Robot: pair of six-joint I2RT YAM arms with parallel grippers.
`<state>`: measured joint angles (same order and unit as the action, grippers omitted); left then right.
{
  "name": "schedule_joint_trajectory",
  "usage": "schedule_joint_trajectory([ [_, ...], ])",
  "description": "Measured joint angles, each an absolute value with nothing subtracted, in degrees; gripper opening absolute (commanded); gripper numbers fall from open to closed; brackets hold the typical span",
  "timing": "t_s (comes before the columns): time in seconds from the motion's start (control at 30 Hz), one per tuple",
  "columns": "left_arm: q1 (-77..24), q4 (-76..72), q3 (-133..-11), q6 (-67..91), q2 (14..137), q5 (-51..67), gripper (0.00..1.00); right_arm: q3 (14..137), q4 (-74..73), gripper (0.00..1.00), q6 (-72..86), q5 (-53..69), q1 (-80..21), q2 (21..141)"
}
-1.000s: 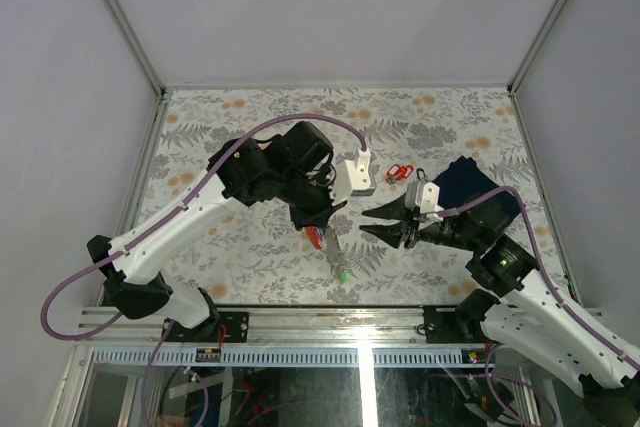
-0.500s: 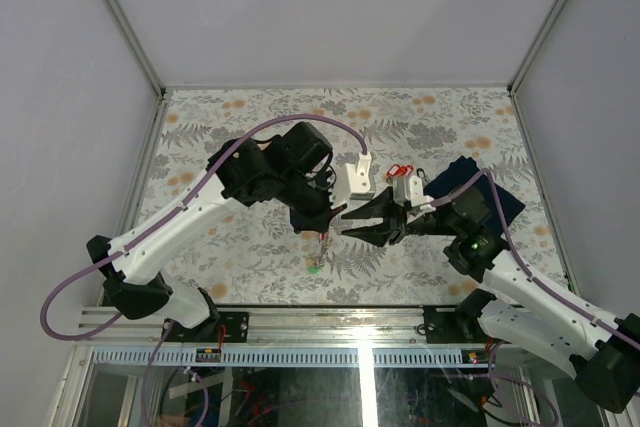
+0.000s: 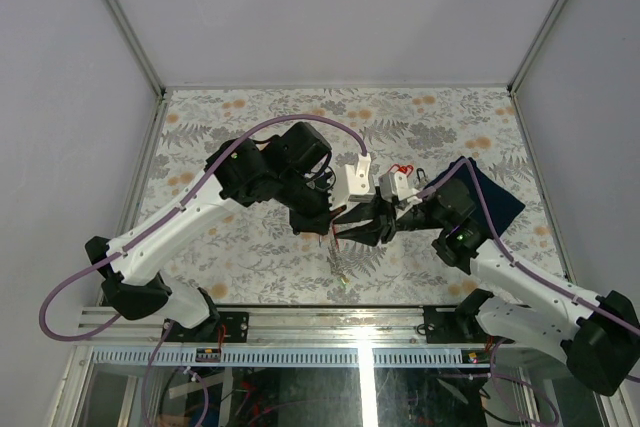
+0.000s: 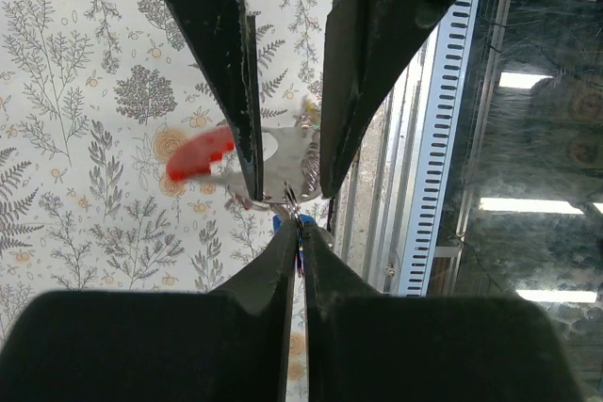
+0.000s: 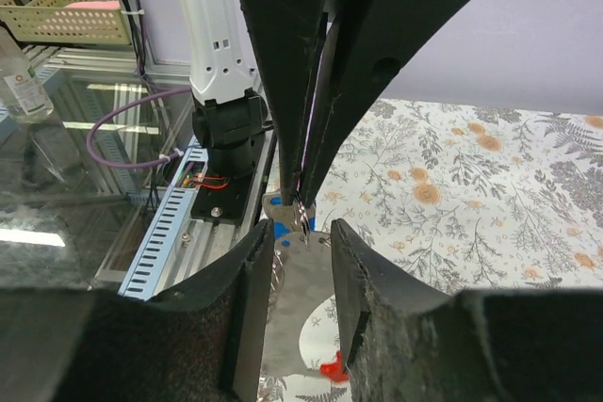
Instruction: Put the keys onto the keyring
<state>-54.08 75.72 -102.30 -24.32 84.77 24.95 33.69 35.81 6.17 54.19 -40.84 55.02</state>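
While both arms meet over the middle of the flowered table (image 3: 250, 117), toward its near half, I read the left gripper (image 4: 298, 247) as pinched fully together, its two tips clamping the thin wire of the keyring (image 4: 297, 231). From that ring a silvery key (image 4: 283, 162) hangs with its red tag (image 4: 200, 154) sticking out to one side, and a blue tag (image 4: 280, 221) peeks out just beside the ring.

My right gripper (image 5: 301, 233) comes in from the right and faces the left one tip to tip. Its jaws stand partly apart, and the flat of the key shows in the gap between them in both wrist views. I cannot tell whether the pads actually press on the metal or only flank it. The clamped tips of the left gripper sit just above that gap, with the ring right at their end.

From overhead the bunch is lifted off the table, suspended where the two sets of fingers cross.

Farther back and to the right, some small red pieces (image 3: 402, 169) lie on the table, near the left edge of a dark navy cloth (image 3: 492, 197), which lies toward the right side.
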Motion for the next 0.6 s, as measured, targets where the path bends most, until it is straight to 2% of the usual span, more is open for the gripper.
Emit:
schedule_joint_trajectory([
  [0.33,-54.1,75.8,-102.3,-24.4,84.8,25.1,0.00,33.9,38.7,0.30,7.9,55.2,-40.8,57.3],
  [0.6,-54.1,75.8,-102.3,-24.4,84.8,25.1,0.00,33.9,40.4,0.16,9.5,55.5,-40.8,58.5],
])
